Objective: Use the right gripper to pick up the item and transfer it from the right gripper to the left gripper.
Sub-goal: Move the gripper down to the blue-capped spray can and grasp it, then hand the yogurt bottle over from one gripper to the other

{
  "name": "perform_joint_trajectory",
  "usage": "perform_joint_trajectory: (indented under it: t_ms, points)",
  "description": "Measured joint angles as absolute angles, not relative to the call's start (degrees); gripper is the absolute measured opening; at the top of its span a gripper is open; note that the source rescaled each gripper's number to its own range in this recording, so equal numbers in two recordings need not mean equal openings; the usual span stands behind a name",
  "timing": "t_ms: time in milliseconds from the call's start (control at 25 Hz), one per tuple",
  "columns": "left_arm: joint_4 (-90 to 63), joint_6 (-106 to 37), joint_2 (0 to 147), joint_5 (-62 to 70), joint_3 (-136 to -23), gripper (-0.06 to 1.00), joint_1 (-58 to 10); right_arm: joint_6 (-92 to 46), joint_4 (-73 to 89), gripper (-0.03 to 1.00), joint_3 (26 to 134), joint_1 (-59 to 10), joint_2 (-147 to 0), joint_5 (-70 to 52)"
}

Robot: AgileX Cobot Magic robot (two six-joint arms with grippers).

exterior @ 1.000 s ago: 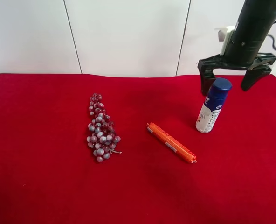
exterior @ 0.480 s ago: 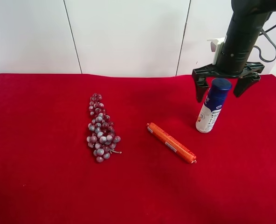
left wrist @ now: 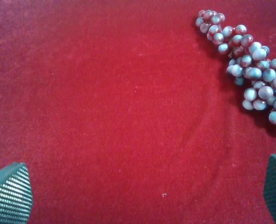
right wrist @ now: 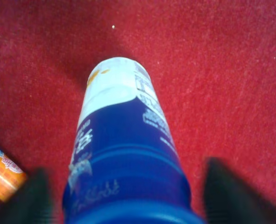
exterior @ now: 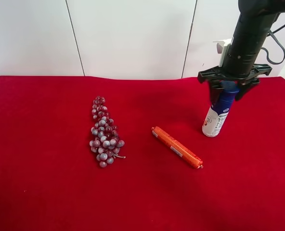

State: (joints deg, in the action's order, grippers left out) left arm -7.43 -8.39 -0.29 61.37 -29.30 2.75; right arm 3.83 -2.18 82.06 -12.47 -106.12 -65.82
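Grip comes first: the right hand (exterior: 227, 88) sits down over the blue cap of the bottle (exterior: 215, 118), one finger on each side. In the right wrist view a thin strip of red cloth shows between each blurred finger and the bottle, so the hand reads as spread and not quite pinching. The bottle stands on its base on the bench (exterior: 46, 192), near its far right part, well apart from the orange sausage (exterior: 177, 147) and the grapes (exterior: 104, 132).

To do this well, the fingers should probably meet the cap evenly, since a push from one side alone could tip so tall and narrow a thing. Holding high looks sensible, because it leaves the white lower body free for the other hand to take. A straight lift before any sideways travel would keep the base from dragging on the cloth. The left hand (left wrist: 142, 191) hangs over bare cloth beside the grapes, its fingers spread wide and holding nothing, so it seems ready to receive.

Against the earlier frames, the right hand has come down and a little to the left from above the bottle. Its fingers, wide apart half a second ago, have drawn in close to the cap. Bottle, sausage and grapes lie where they did.
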Motion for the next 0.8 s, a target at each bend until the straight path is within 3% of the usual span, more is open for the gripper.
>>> perform_joint_trajectory:
  t_ms: [800]
  points:
    - [-7.3,-8.4,-0.3,61.4,-29.3,1.0,2.7,4.2,0.0,0.0,86.1,-12.5,-99.5,-69.2]
